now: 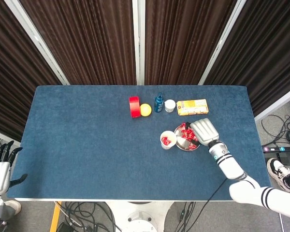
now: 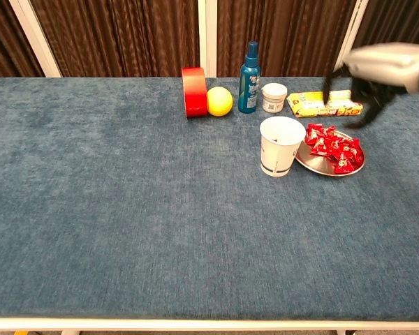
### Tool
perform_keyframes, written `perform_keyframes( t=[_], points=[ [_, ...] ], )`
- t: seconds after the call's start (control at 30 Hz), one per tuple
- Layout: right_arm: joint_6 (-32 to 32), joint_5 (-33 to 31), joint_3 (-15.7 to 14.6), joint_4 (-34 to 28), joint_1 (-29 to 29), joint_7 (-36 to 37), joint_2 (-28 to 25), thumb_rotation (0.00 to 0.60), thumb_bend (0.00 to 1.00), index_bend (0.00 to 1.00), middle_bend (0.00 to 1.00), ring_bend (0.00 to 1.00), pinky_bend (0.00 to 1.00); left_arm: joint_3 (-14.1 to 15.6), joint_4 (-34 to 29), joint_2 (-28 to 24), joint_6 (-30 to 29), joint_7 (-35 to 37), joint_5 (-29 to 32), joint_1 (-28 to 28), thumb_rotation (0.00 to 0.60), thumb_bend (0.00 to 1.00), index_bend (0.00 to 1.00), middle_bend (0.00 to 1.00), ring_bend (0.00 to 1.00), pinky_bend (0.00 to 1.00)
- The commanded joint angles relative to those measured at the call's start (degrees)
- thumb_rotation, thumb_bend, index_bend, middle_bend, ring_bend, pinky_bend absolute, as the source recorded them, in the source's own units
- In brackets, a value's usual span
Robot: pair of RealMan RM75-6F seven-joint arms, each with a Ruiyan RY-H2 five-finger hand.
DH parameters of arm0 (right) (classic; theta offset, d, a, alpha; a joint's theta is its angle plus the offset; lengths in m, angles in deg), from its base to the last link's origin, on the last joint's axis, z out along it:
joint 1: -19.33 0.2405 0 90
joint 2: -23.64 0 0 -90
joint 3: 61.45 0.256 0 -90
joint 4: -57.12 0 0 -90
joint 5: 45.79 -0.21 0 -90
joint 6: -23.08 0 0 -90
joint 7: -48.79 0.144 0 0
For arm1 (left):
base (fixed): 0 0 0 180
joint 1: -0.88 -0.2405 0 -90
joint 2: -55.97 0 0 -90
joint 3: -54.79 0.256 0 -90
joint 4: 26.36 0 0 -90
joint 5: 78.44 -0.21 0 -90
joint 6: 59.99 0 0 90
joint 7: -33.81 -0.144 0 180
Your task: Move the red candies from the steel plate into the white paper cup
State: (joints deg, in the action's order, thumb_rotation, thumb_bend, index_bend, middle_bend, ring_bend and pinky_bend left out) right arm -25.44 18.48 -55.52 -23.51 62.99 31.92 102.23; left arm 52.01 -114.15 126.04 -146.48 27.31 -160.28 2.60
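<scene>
1. While several red candies [image 2: 333, 146] lie heaped on the steel plate [image 2: 309, 161], the job reads as partly done: the head view shows red inside the white paper cup [image 1: 168, 140], so at least some pieces seem to be in it already.
2. How many sit in the cup cannot be told; the chest view shows only its outer wall and rim.
3. The cup stands upright on the blue desk [image 1: 87, 145], just beside the plate's left edge, perhaps touching it.
4. The right hand [image 2: 387, 66] hangs above the plate's far right side, its fingers [image 2: 369, 112] drooping apart with nothing visible between them, though motion blur leaves this a little unsure.
5. The left hand [image 1: 1, 166] rests off the desk's near left corner, fingers spread, holding nothing.
6. What is left, by my reading, is most of the heap: each remaining candy must be picked off the plate and dropped into the cup.
</scene>
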Motion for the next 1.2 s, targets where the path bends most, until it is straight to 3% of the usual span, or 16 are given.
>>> perform_keyframes(
  t=[0.03,0.7,1.2],
  points=[
    [2.1,-1.4,-2.0,3.4,-0.8,-1.3,1.9,0.600,0.18,0.42,0.98,0.96,1.00,0.0,-0.1,-0.1,0.0,-0.1,0.0,0.0,0.600,0.00,0.26,0.15,0.09,0.13],
    [6.2,0.9,-2.3,17.2,0.4,0.0,11.1,0.600,0.20,0.42,0.98,0.95,1.00,0.1,-0.6,-0.2,0.5,-0.7,0.8,-0.2,0.600,0.00,0.26,0.15,0.09,0.13],
    [6.7,3.6,-1.9,18.7,0.9,1.2,13.0,0.600,0.20,0.48,0.98,0.95,1.00,0.2,-0.1,0.0,0.6,-0.2,0.9,-0.4,0.600,0.00,0.26,0.15,0.09,0.13]
  ],
)
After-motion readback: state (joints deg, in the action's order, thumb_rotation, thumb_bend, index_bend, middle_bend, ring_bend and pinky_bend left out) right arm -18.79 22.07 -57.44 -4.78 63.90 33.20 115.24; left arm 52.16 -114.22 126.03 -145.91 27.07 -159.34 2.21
